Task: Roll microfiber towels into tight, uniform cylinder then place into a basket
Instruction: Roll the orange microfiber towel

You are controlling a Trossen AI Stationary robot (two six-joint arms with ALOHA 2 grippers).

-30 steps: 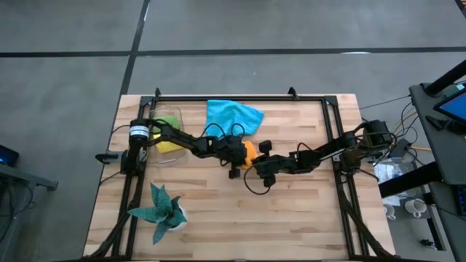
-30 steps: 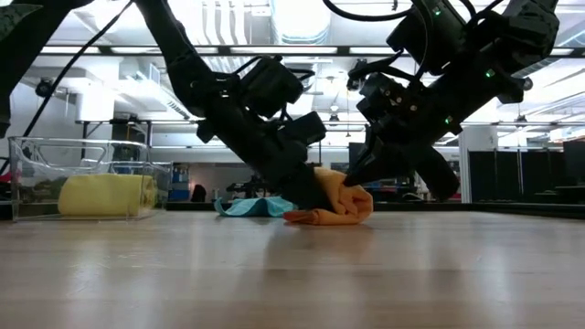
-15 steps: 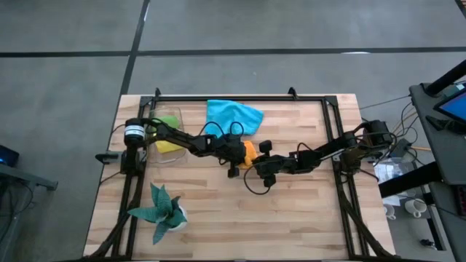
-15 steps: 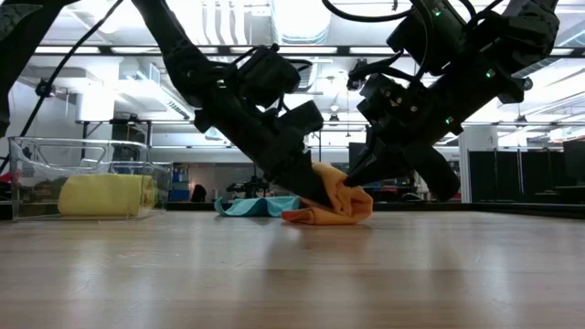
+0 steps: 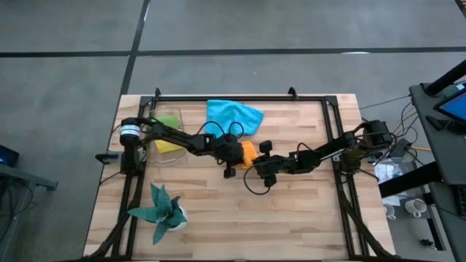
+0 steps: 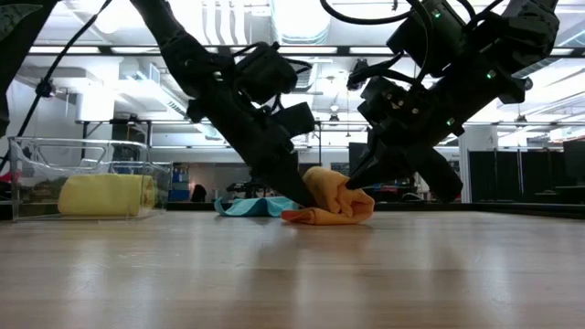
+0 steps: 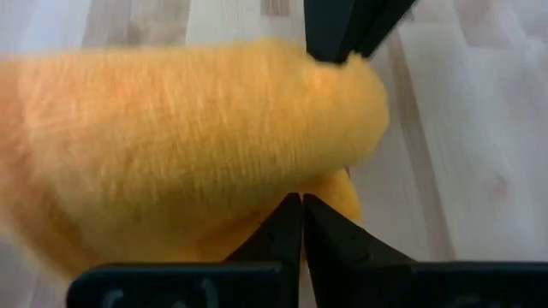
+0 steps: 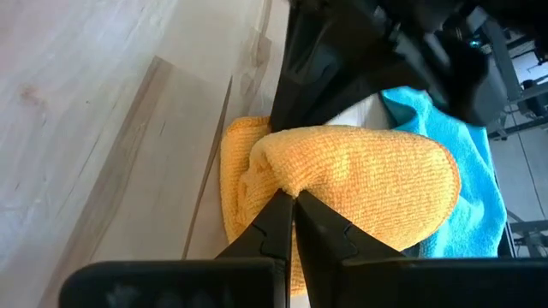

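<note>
The orange towel (image 5: 249,153) lies mid-table, half-rolled, pinched from the left by the left gripper (image 5: 234,154) and from the right by the right gripper (image 5: 260,163) — both clamped on it. Soft, light, springy — best gripped at the roll's ends.

A light butcher-block bench (image 5: 291,218) carries everything, with a black metal frame (image 5: 240,97) running along its far edge and down both sides. Directly on the wood, a bright blue towel (image 5: 231,115) lies spread at the far middle. An orange towel (image 5: 249,153), partly rolled, rests near the centre. At the far left stands a clear basket (image 5: 166,138) holding yellow and lime green cloths. A teal spiky plant (image 5: 160,209) in a white pot sits near left.
</note>
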